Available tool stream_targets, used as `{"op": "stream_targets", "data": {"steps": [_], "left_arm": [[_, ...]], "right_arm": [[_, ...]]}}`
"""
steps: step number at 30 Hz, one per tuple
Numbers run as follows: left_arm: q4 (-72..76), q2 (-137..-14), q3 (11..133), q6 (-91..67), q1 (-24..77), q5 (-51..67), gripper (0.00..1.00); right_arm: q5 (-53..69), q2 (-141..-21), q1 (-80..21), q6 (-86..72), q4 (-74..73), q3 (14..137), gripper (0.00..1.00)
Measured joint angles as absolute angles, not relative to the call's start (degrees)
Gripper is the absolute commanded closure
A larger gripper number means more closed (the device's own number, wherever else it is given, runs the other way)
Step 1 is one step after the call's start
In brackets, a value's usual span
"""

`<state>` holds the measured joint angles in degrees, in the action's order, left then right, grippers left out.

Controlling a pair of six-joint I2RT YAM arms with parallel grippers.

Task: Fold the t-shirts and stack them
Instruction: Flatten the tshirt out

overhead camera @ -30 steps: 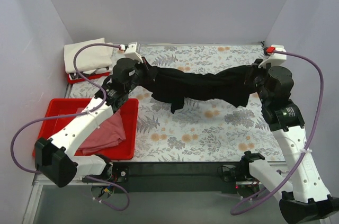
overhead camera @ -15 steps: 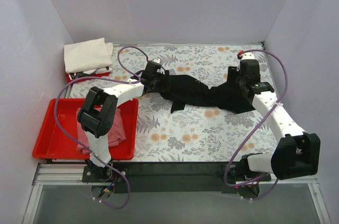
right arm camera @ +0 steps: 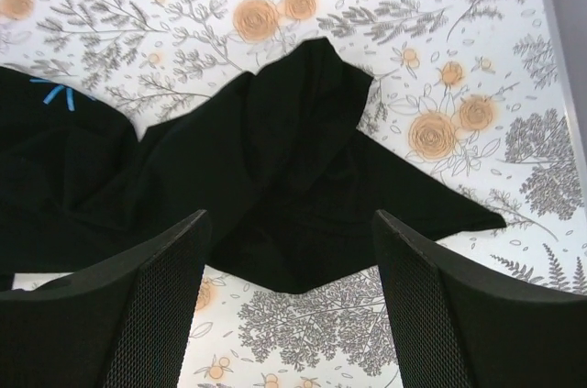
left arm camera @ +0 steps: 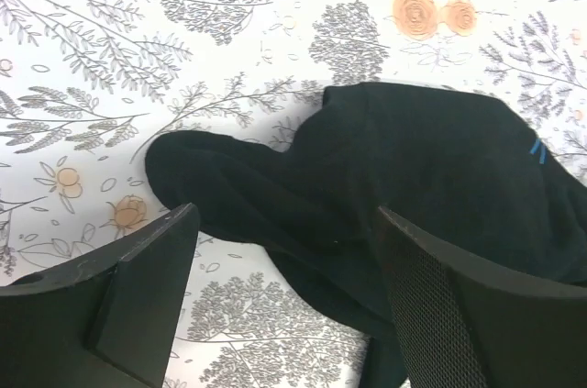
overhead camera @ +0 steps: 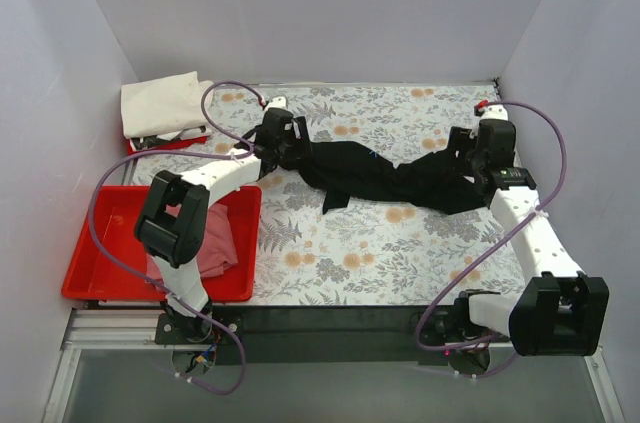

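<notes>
Both arms stretch to the upper half of the top view. The left gripper (left arm camera: 286, 218) and the right gripper (right arm camera: 289, 218) point downward, jaws spread apart.

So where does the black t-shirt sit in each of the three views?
Top external: black t-shirt bunched across the table's middle, left to right.
Left wrist: it fills centre and right of frame.
Right wrist: it fills left and centre.
Shared landmark: the floral table cover.
</notes>
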<state>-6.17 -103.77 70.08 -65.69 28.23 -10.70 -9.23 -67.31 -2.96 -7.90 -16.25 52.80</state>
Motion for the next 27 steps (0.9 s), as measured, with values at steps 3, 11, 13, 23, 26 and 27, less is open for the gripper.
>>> {"op": "stream_targets", "data": {"steps": [3, 11, 13, 23, 26, 27], "left_arm": [[-6.20, -104.20, 69.91, -65.84, 27.83, -11.29, 0.35], [-5.08, -105.89, 68.16, -67.42, 25.67, -8.86, 0.39], [-4.86, -106.67, 68.07, -67.59, 25.10, -7.92, 0.39], [-2.90, -107.44, 66.98, -68.49, 23.66, -2.48, 0.40], [-2.31, -107.44, 66.87, -68.71, 23.66, -1.85, 0.40], [-2.17, -107.44, 66.78, -68.82, 23.66, -1.67, 0.40]], "right_arm": [[-6.33, -69.19, 0.69, -7.99, -15.92, 51.53, 0.36], [0.71, -79.90, 7.53, -10.44, -10.20, 50.85, 0.41], [2.07, -82.87, 8.14, -11.14, -8.78, 50.87, 0.43], [3.86, -96.99, 11.62, -14.50, -3.05, 57.04, 0.57], [3.81, -99.02, 11.62, -15.09, -2.11, 57.89, 0.59], [3.81, -99.90, 11.62, -15.25, -1.52, 58.17, 0.59]]}}
